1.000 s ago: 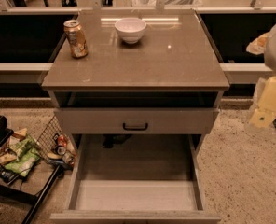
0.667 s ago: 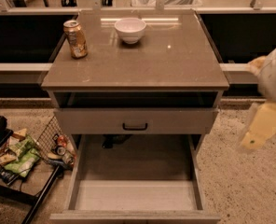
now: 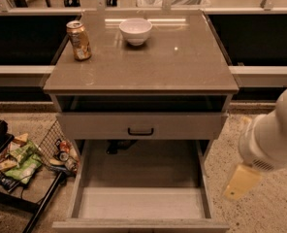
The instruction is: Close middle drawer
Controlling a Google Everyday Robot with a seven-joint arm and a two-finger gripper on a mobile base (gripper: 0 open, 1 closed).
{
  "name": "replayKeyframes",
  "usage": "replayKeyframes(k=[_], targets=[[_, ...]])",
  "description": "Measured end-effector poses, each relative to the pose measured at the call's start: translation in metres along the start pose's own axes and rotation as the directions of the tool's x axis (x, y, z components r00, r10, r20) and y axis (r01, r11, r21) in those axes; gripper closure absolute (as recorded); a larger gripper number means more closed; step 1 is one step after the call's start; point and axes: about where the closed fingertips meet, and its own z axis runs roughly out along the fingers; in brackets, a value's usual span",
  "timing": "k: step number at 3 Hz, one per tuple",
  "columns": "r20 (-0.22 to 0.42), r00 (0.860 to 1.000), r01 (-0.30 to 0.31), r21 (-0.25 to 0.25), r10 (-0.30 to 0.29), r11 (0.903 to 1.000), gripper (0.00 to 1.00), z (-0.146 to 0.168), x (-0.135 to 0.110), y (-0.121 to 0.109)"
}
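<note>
— The middle drawer (image 3: 141, 205) sat pulled out toward the camera under the desk (image 3: 182, 67), long axis running left to right.
— And the gripper (image 3: 241, 181) hovered apart at its right; open or closed, couldn't tell.

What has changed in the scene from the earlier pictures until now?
The gripper moved down and to the left in the view, nearer the right side of the middle drawer, without touching it. The middle drawer stayed pulled out; the can and the bowl on the cabinet top did not move.
</note>
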Motion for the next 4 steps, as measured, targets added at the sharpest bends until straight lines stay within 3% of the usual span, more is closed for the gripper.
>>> replayKeyframes(k=[1, 2, 3, 4], targets=[[-0.038, 0.999, -0.025, -0.039, 0.023, 0.9989, 0.01, 0.092, 0.029, 0.054], [-0.052, 0.998, -0.045, -0.104, 0.039, 0.9936, 0.23, 0.147, 0.053, 0.105], [-0.057, 0.997, -0.061, -0.173, 0.052, 0.983, 0.46, 0.181, 0.065, 0.159], [-0.054, 0.995, -0.098, -0.258, 0.087, 0.9611, 0.77, 0.206, 0.076, 0.213]])
